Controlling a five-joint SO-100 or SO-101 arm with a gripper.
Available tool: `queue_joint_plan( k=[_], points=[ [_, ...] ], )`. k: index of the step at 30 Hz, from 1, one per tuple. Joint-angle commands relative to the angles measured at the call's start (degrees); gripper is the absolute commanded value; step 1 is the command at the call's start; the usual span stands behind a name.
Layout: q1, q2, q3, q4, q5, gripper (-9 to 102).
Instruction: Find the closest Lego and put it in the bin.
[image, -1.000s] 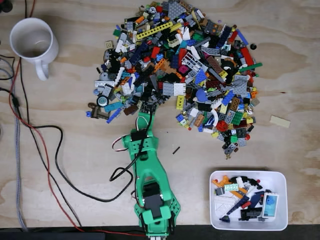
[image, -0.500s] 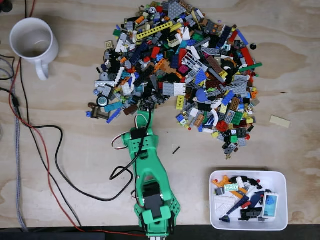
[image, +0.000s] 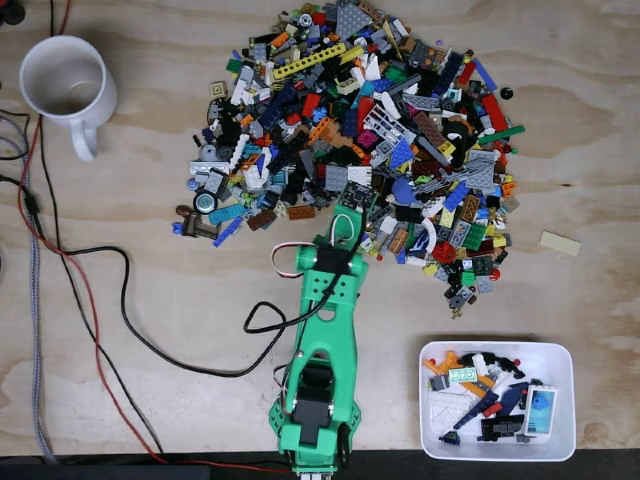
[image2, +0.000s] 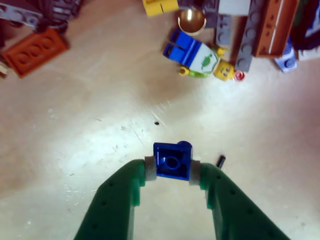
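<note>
Between the green fingers (image2: 172, 170) in the wrist view sits a small blue Lego (image2: 172, 161), pinched and lifted over bare desk (image2: 90, 130). Picking looks done; carrying it to the bin (image: 560, 440), lower right in the fixed view, remains. Beyond lies the pile (image: 350, 140). No legible writing shows.

From my fixed view the Lego pile (image: 355, 140) sits at top centre, the mug (image: 65, 85) at far left, the bin (image: 497, 400) at lower right, holding pieces. The arm (image: 320, 370) lies between, left of the bin, its gripper (image: 350, 200) seemingly at the pile's near edge.
</note>
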Motion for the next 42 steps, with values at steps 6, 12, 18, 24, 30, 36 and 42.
queue_joint_plan(
  k=[6,12,18,24,30,36,42],
  points=[
    [28.9,4.5,-7.8,0.5,-12.3,8],
    [44.4,7.4,-7.3,-0.8,-19.1,8],
    [59.8,10.2,-6.9,-2.5,-26.8,8],
    [71.1,12.7,-2.6,-6.0,-33.0,8],
    [73.5,15.3,2.1,-10.4,-31.9,14],
    [67.1,19.5,2.7,-10.1,-28.7,9],
    [50.9,29.4,3.7,-12.8,-24.2,0]
  ],
)
